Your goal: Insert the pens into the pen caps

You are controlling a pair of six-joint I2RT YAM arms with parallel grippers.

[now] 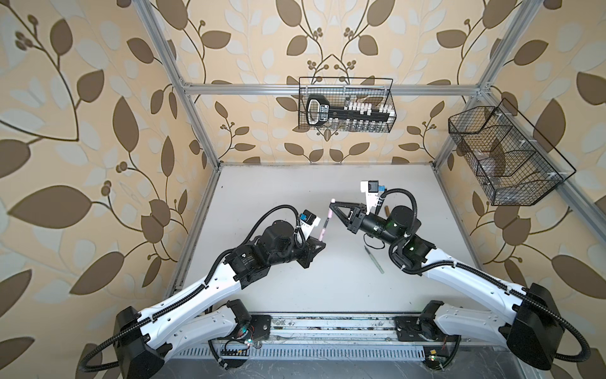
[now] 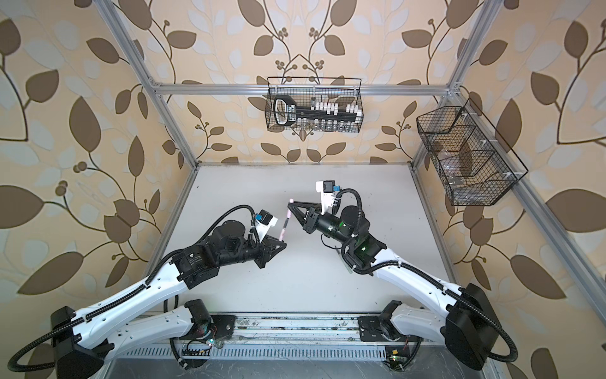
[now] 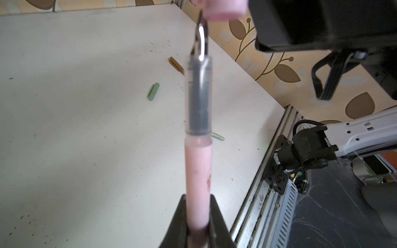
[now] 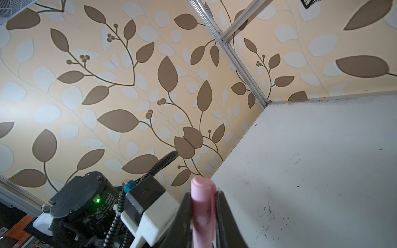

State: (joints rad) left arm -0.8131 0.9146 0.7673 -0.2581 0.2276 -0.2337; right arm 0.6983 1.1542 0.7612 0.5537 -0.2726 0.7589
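As seen in both top views, found left gripper (image 1: 321, 243) clamped on the lower barrel of the pink pen (image 1: 320, 234), fingers pressed against it on either side in the left wrist view. Found pen raised clear of the table (image 1: 278, 197), dark tip pointing toward the right gripper (image 1: 332, 206). Found right gripper's fingers closed on the pink cap (image 4: 203, 210), rounded end protruding past them. Observed pen tip at the cap's open mouth; cannot confirm whether inside or just beside the rim. Recorded on the table: green cap (image 3: 153, 92) lying flat, green pen (image 1: 374, 260) near the right arm, brown piece (image 3: 176, 64) partly hidden, pen or cap undetermined.
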